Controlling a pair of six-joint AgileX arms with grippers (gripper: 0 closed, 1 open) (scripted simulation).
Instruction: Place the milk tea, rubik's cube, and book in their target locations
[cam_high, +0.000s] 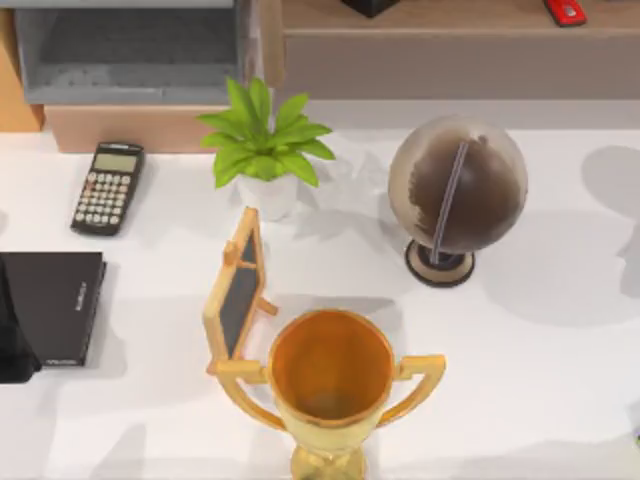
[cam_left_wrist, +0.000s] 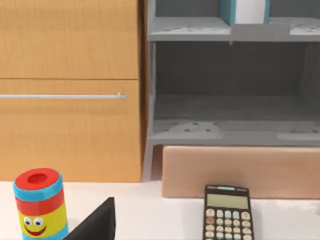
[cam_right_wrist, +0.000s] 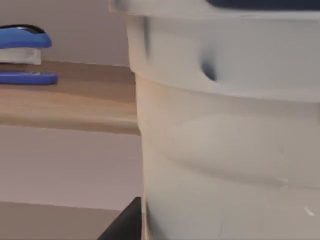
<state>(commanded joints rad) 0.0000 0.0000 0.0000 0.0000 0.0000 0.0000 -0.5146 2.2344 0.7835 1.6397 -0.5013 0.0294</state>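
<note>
The book (cam_left_wrist: 245, 11), light blue with white page edges, stands upright on the upper level of the grey shelf (cam_left_wrist: 200, 30). The milk tea (cam_right_wrist: 230, 140), a pale translucent cup with a dark lid, rises very close in the right wrist view. A dark part of my right gripper (cam_right_wrist: 125, 222) shows just beside the cup's base; whether it touches the cup is unclear. My left gripper (cam_high: 10, 345) sits at the table's left edge over the black notebook (cam_high: 55, 305), and a dark part of the left gripper (cam_left_wrist: 95, 222) faces the shelf. The rubik's cube is out of view.
A gold trophy (cam_high: 332, 385), a small framed chalkboard (cam_high: 238, 295), a potted plant (cam_high: 262, 145), a globe (cam_high: 457, 195) and a calculator (cam_high: 107, 187) stand on the white table. A smiley-faced can (cam_left_wrist: 40, 202) stands before the wooden cabinet (cam_left_wrist: 70, 90). A blue stapler (cam_right_wrist: 22, 55) lies on a wooden ledge.
</note>
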